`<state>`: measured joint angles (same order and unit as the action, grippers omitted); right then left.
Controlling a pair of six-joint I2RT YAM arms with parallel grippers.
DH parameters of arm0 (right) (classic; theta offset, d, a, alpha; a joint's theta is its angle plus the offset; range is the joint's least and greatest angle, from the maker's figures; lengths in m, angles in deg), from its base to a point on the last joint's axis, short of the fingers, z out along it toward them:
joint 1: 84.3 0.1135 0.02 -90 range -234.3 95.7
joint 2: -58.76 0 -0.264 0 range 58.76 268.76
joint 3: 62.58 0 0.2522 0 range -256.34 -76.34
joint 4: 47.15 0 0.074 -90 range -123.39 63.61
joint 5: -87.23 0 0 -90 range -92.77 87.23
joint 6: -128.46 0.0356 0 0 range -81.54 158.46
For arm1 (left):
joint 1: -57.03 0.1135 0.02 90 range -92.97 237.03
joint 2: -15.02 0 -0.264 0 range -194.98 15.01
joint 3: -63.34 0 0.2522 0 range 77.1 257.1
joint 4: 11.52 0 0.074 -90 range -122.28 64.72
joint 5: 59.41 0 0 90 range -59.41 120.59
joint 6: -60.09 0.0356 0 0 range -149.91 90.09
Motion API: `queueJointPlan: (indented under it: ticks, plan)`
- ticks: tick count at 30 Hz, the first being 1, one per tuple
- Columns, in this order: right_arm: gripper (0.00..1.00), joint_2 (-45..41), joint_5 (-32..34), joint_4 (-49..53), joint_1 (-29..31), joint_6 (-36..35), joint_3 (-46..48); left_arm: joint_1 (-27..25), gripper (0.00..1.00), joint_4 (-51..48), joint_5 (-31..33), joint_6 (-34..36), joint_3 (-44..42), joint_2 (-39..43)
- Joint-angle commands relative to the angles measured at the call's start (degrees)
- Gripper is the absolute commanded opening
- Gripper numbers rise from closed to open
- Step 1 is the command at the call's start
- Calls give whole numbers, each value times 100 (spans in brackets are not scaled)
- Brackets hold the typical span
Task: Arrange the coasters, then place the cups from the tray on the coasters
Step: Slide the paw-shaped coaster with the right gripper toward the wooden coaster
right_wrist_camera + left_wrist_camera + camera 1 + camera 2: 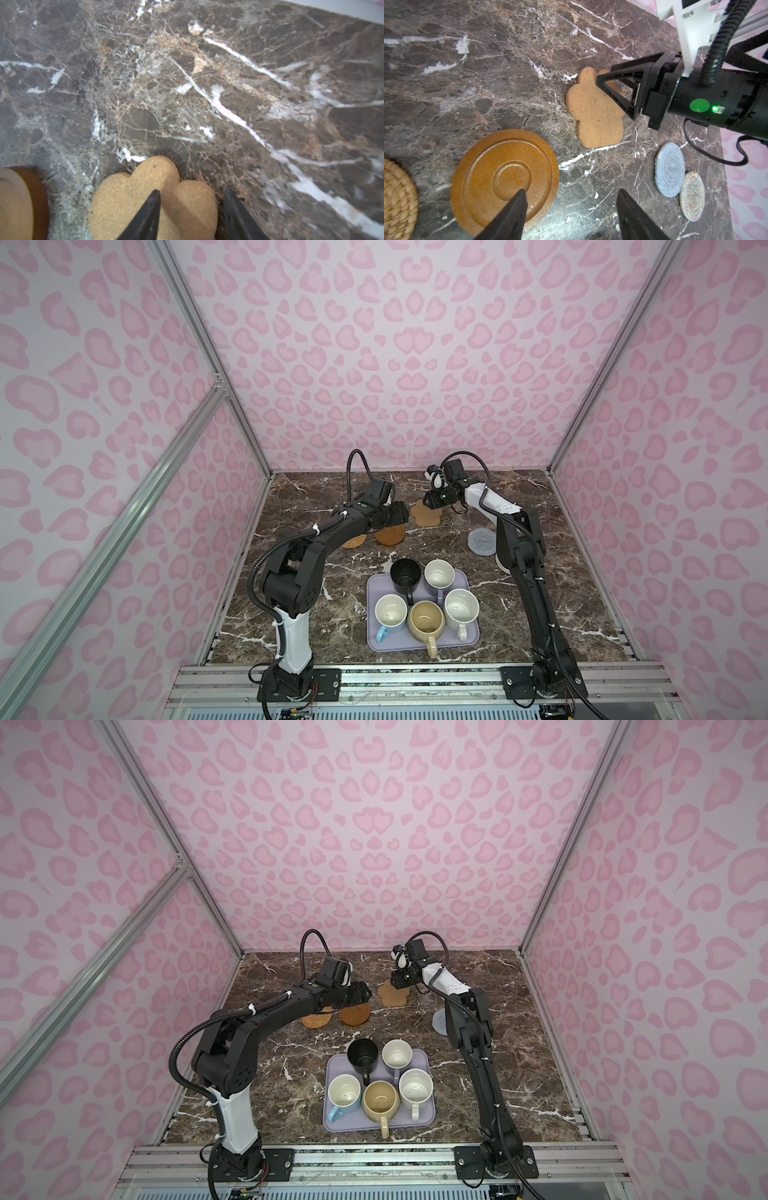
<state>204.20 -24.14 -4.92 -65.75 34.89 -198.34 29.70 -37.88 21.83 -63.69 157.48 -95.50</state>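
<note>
The brown marble-patterned desk was hard and smooth, so a thin mat pushed from above would probably slide rather than lift.

The flat lavender rectangular tray sat near the front edge with all five mugs crowded on it: black, lavender with a white inside, light blue, yellow-beige and speckled white. They stood nearly touching, so lifting one could knock its neighbour.

The coasters lay farther back, none yet under a cup. The woven tan rattan round lay just beside the dark brown grooved round. The grey-blue knitted round lay against the cream woven round, touching or overlapping; a cup set there might sit tilted. That pair lay close to the right arm, which could sweep them.

The tan cork paw-shaped coaster lay flat beneath the right hand. Its jaws stood apart, one tip over the cork and the other off the edge, gripping nothing. Closing like that could scrape the paw toward the brown round or pinch only a lobe and drop it.

The left hand hovered wide open and empty over the brown round's edge, near enough to the right hand that they might collide.
</note>
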Motion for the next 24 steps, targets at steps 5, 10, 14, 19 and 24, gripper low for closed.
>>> queueJointPlan:
  ticks: [5, 10, 14, 19, 24]
  plan:
    - [41, 81, 661, 1119, 135, -203, 180, 35, 70, 206, 76, 7, -184, 228]
    - [41, 42, 782, 1258, 251, -224, 252, 52, 70, 237, 107, 3, -294, 344]
    - [40, -152, 907, 1104, 357, -290, 564, 68, 70, 255, 146, 7, -420, 429]
    - [39, -412, 1160, 1060, 549, -361, 930, 86, 70, 305, 124, -4, -555, 529]
    - [39, -536, 1268, 1178, 606, -348, 994, 100, 70, 348, 110, -4, -649, 634]
